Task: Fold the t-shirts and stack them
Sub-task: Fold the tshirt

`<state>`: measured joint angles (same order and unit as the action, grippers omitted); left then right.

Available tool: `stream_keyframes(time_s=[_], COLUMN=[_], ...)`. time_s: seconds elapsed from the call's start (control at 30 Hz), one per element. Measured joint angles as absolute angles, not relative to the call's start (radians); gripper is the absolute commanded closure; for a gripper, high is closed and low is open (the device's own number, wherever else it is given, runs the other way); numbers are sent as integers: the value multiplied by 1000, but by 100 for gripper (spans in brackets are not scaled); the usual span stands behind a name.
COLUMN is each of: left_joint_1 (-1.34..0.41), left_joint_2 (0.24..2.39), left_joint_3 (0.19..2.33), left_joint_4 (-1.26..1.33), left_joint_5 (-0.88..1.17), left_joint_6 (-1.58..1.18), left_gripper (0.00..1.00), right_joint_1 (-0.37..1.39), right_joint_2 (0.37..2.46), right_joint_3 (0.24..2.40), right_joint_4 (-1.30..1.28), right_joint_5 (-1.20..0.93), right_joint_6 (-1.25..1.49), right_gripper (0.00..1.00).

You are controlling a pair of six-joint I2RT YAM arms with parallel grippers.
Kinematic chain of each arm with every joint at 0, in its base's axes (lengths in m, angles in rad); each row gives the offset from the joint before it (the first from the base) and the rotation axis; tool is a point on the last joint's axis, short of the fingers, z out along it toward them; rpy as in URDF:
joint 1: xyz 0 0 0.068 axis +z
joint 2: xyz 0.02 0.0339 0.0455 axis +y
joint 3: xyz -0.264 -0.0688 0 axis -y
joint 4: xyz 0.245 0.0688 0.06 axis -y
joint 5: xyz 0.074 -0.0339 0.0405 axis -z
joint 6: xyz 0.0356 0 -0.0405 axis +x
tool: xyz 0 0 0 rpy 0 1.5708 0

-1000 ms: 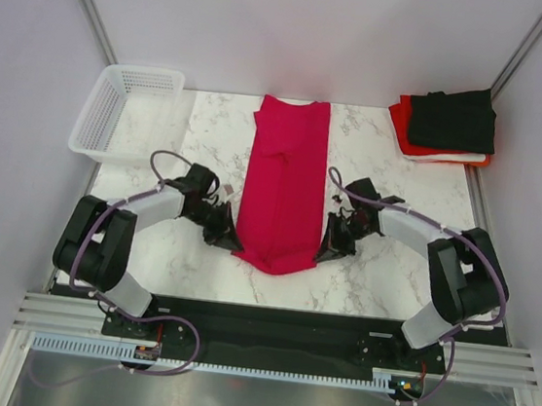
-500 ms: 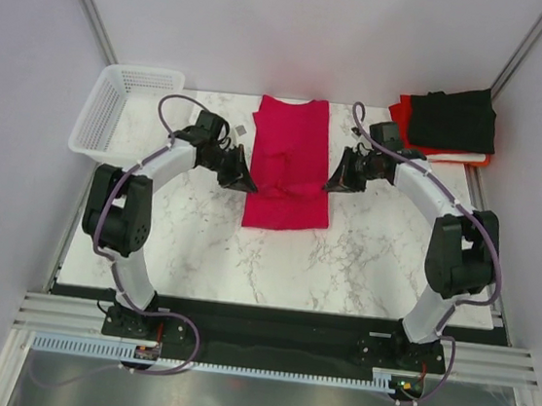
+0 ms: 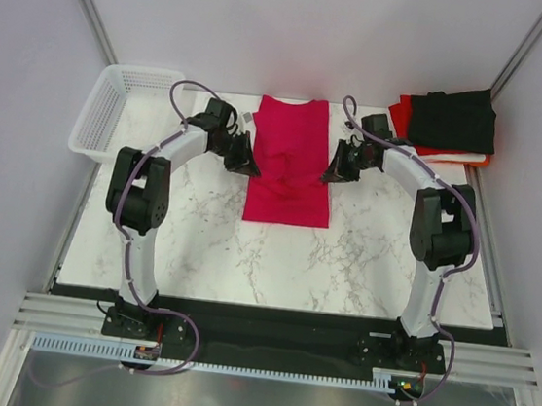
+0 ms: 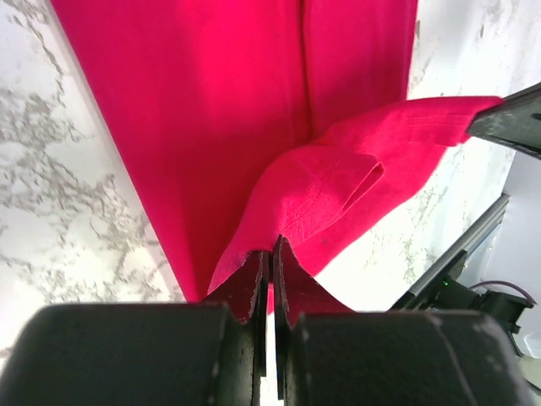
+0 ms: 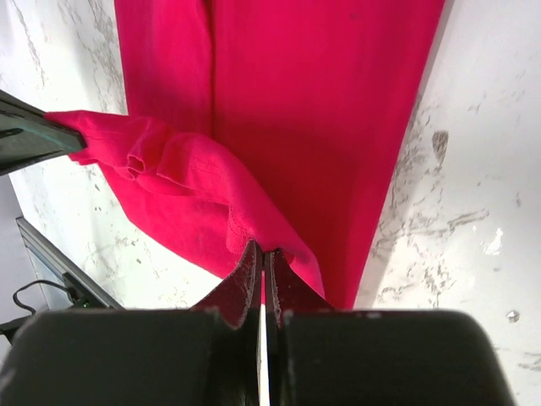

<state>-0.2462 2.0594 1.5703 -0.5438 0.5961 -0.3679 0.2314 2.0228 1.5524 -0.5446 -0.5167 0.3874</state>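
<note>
Both hands have carried the hem farther toward 12 o'clock, doubling the one crimson t-shirt (image 3: 289, 193) over itself at the tabletop's (image 3: 362, 262) 12 o'clock side. The left hand (image 3: 251, 166) and right hand (image 3: 330, 175) each pinch a hem corner, fingers closed tight. Three folded t-shirts (image 3: 451, 126) are stacked at 1 o'clock and one basket (image 3: 83, 133) sits at 10 o'clock. Open room lies toward 6 o'clock.

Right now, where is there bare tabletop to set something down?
Free: the near strip of table, this side of the crimson t-shirt. Crowded far edge: basket left, folded stack right, left gripper and right gripper pinching the shirt.
</note>
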Motion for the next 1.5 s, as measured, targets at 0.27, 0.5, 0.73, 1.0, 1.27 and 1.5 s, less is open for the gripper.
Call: stream_keyframes(time_s=[0.27, 0.5, 0.73, 1.0, 1.27, 1.5], left_joint_1=[-246, -240, -204, -197, -197, -197], left_joint_2=[2094, 2028, 1810, 1851, 1877, 1920], left_joint_3=[1598, 1562, 1244, 1083, 1088, 1095], left_joint_4=[-544, -566, -570, -548, -483, -473], left_joint_5=[559, 473, 569, 692, 718, 728], left_joint_6=[-353, -352, -381, -471, -493, -504], left_gripper=[62, 56, 42, 36, 40, 45], right_joint_1=[223, 198, 162, 162, 162, 162], right_joint_2=[2057, 2019, 1832, 1858, 1911, 1925], right_joint_3=[1602, 1553, 1245, 1122, 1125, 1124], right_joint_4=[-530, -536, -549, -482, -434, -424], right_joint_5=[-511, -494, -535, -625, -656, -660], right_joint_6=[376, 338, 358, 474, 512, 520], right_gripper=[54, 46, 48, 49, 49, 50])
